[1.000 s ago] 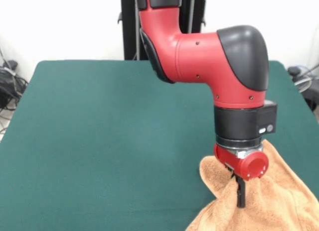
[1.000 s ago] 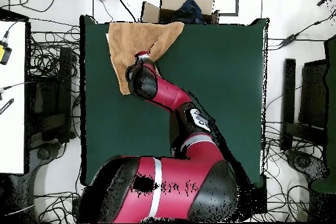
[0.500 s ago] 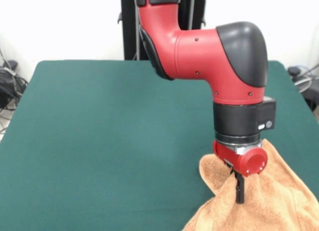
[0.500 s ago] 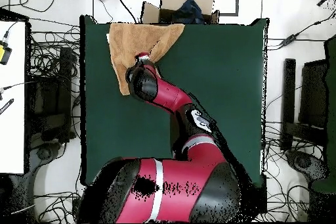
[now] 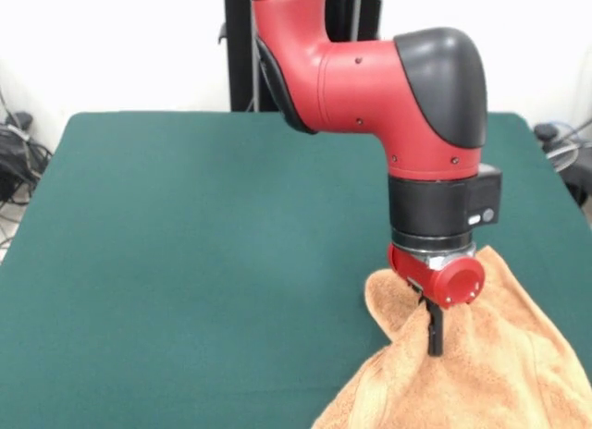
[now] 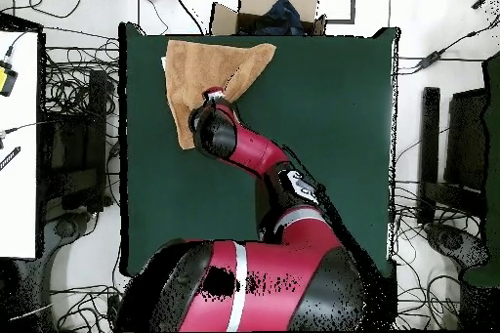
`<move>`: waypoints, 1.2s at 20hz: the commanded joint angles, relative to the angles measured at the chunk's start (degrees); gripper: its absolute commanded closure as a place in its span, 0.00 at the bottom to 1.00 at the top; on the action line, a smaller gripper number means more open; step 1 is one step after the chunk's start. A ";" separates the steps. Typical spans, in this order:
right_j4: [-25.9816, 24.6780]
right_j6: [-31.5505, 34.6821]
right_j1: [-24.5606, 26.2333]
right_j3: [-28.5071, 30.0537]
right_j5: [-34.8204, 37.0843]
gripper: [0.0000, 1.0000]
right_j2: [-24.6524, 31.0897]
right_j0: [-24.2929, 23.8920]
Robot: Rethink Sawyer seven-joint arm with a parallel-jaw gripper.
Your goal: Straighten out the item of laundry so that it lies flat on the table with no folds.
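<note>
One orange-tan towel (image 5: 490, 373) is seen at a corner of the single green table (image 5: 203, 244), rumpled and drawn up into a peak. One gripper (image 5: 433, 341) is pressed into that peak, with cloth gathered around its closed dark fingertips, so the towel is held pinched.

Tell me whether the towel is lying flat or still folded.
Folded: the towel bunches into a raised fold where the tool meets it.

One orange-tan towel (image 5: 490, 364), one green table (image 5: 203, 244), one red arm (image 5: 370, 78), one cardboard box (image 6: 278, 2)
</note>
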 commanded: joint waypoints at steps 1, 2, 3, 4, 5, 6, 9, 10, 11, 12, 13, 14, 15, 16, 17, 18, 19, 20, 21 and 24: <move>-3.93 5.50 1.65 10.82 2.10 1.00 -1.42 -1.26; -4.40 5.26 1.48 11.33 2.08 1.00 -1.06 -1.93; -4.64 5.18 1.39 11.60 1.99 1.00 -0.94 -2.18; -5.10 5.13 1.24 12.10 1.82 1.00 -0.68 -2.59; -5.37 5.16 1.17 12.37 1.73 1.00 -0.54 -2.83; -5.65 5.29 1.09 12.79 1.53 1.00 -0.41 -2.99; -6.63 5.55 0.83 13.91 1.02 1.00 -0.09 -3.59; -7.02 5.52 0.64 14.41 1.09 1.00 0.02 -3.90; -7.37 5.54 0.50 14.82 1.07 1.00 0.08 -4.20; -7.71 5.56 0.35 15.23 1.05 1.00 0.14 -4.49; -8.05 5.71 0.22 15.67 0.68 1.00 0.10 -4.63; -8.39 5.86 0.08 16.11 0.31 1.00 0.06 -4.78; -8.64 6.00 0.03 16.40 0.01 1.00 0.08 -4.90; -9.26 6.21 -0.02 17.16 -0.56 1.00 0.32 -5.40; -9.53 6.31 -0.08 17.43 -0.73 1.00 0.34 -5.55; -9.97 6.39 -0.10 17.93 -1.05 1.00 0.49 -5.83; -10.15 6.41 -0.15 18.17 -1.19 1.00 0.51 -5.95; -10.10 6.31 -0.12 17.98 -0.95 1.00 0.60 -5.95; -10.33 6.23 -0.13 18.09 -1.02 1.00 0.68 -6.09; -10.91 5.92 -0.23 18.28 -0.82 1.00 0.60 -6.37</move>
